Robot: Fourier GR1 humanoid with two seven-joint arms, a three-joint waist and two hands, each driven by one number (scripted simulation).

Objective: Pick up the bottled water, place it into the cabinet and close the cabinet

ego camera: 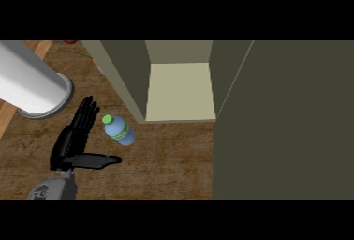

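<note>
The bottled water (120, 131), pale blue with a green cap and green label, stands upright on the wooden counter (166, 159) just in front of the cabinet's left wall. My left hand (69, 145) is open right beside it on its left, fingers straight and pointing away from me, thumb stretched to the right below the bottle. I cannot tell whether the fingers touch it. The cabinet (181, 91) stands open, its pale inner shelf bare. Its dark olive door (290, 122) is swung out and fills the right side. My right hand does not show.
A big white cylinder on a round grey base (31, 82) stands at the left, close to my fingertips. A small red object (70, 41) sits at the far back. The counter's light wooden edge (5, 119) runs along the left.
</note>
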